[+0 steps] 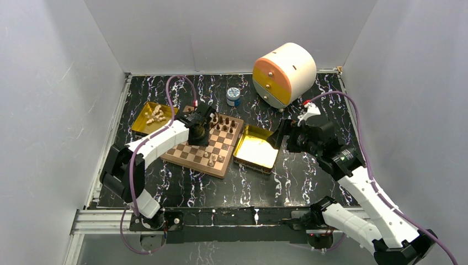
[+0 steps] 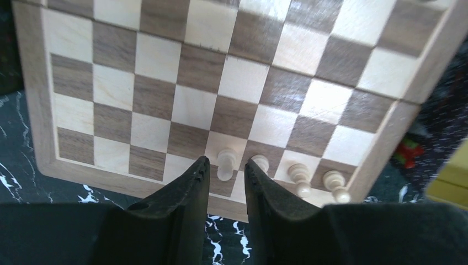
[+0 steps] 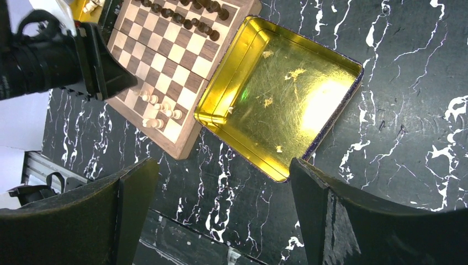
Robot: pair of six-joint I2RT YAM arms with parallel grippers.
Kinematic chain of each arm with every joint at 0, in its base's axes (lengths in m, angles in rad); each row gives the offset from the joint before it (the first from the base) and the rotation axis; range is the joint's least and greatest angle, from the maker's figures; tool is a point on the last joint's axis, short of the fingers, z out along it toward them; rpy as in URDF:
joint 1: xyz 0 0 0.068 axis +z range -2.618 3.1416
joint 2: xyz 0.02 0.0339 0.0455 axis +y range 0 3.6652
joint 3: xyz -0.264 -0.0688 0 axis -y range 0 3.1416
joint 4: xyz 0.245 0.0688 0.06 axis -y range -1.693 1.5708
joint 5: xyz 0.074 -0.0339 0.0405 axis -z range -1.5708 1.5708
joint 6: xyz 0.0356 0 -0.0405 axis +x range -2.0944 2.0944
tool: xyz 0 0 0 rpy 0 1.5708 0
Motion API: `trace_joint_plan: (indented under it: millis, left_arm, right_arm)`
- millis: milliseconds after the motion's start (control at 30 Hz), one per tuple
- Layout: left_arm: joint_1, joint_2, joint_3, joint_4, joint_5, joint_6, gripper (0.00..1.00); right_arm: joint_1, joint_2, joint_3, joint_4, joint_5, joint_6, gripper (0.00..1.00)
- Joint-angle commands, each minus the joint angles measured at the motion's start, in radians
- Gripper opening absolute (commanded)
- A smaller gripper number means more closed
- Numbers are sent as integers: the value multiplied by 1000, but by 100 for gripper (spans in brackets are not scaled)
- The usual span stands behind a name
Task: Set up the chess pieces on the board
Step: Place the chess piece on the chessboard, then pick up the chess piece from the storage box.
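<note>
Left gripper (image 2: 226, 160) hangs with jaws parted astride an upright pale pawn (image 2: 224, 169), apparently untouched, on the chessboard's (image 2: 30, 83) near row.

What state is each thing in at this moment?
board, flat, partly set.
dark pieces, standing in rows at the far edge.
pale pieces, a few upright at the near edge.
left tray, holding loose pale pieces.
right tray, holding no pieces.
left gripper, jaws parted around a pale piece.
right gripper, jaws wide open, empty.
jar, lid on.
</note>
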Motion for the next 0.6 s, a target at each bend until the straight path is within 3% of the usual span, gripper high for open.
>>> trace_joint_plan:
  millis: [0,400,567]
  left_arm:
    - [-4,-64,102,-49,-55,-11,28]
    - [80,-60,197,-89,-55,32,31]
    - [226,-42,213,-68,-4,55,32]
  right_arm:
    - [-3,-22,-1,30,-5,11,99]
    - [-3,-46,-4,25,-22,15,99]
    - [-4,-53,-9,55,-67,23,98]
